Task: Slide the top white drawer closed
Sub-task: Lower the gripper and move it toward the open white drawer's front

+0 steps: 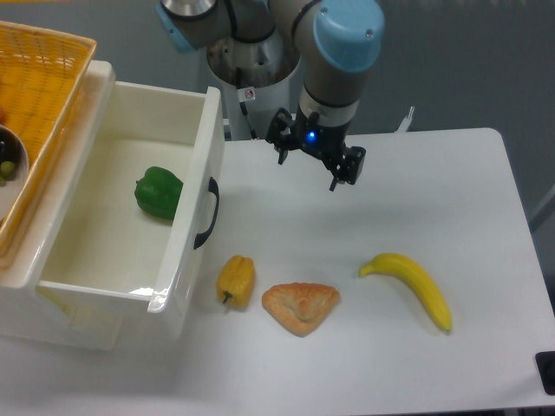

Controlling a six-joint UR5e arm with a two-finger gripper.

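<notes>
The top white drawer (186, 260) stands pulled out to the right from the cabinet at the left. Its front panel carries a black arched handle (206, 213). A green pepper (159, 192) lies inside it. My gripper (308, 165) hangs over the table to the right of the drawer front, roughly a hand's width from the handle, touching nothing. Its fingers (334, 179) point down and away from the camera, and they are open.
A yellow wicker basket (52, 95) sits on the cabinet top at the far left. On the table in front of the drawer lie a yellow pepper (236, 280), a croissant (300, 306) and a banana (414, 287).
</notes>
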